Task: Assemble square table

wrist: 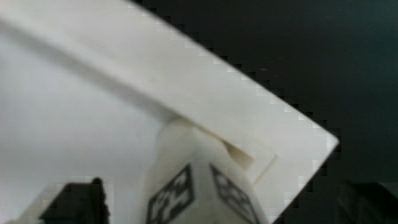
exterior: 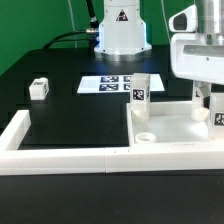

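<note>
The square table (exterior: 170,125) lies at the exterior view's right, against the white fence bars (exterior: 60,150), sockets up. 1 leg (exterior: 139,90) stands upright at its far left corner; the wrist view shows a tagged leg (wrist: 192,185) at a slab corner. Another leg (exterior: 39,88) lies well apart at the far left. The gripper (exterior: 205,95) hangs over the right side, jaws apart, holding nothing. Judged step: leg just seated, released. Next: stay low, close on the near right leg and turn it.
</note>
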`<act>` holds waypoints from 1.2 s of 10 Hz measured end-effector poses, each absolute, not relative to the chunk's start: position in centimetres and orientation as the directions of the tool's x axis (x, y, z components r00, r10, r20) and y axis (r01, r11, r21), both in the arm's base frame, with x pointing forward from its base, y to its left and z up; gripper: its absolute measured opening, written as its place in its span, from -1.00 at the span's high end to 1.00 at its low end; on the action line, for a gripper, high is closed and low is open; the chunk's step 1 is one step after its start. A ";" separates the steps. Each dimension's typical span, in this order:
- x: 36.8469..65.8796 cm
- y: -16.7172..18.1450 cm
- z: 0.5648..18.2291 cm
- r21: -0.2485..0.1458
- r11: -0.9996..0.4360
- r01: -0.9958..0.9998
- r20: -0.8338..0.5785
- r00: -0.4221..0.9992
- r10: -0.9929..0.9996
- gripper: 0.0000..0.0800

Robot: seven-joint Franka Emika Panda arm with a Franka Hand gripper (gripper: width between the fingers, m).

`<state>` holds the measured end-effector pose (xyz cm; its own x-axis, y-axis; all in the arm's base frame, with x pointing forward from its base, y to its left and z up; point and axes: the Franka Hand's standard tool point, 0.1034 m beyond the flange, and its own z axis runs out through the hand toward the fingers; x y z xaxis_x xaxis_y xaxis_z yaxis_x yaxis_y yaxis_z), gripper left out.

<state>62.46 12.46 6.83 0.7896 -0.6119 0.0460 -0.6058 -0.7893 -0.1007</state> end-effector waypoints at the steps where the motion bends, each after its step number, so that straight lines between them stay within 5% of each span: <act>1: 62.8 12.1 7.2 -0.082 -0.874 -0.480 0.064 0.872 -0.485 -0.62; 3: 63.3 11.0 7.5 -0.061 -0.956 -0.286 0.074 0.954 -0.290 -0.62; 5: 63.2 11.2 7.4 -0.063 -0.947 -0.316 0.070 0.945 -0.320 -0.53; 7: 63.2 11.1 7.4 -0.070 -0.917 -0.393 0.065 0.916 -0.397 0.16; 12: 63.2 11.2 7.4 -0.088 -0.733 -0.674 0.036 0.734 -0.679 0.28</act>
<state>63.15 11.17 7.36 0.7335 -0.6787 0.0359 -0.6741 -0.7333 -0.0882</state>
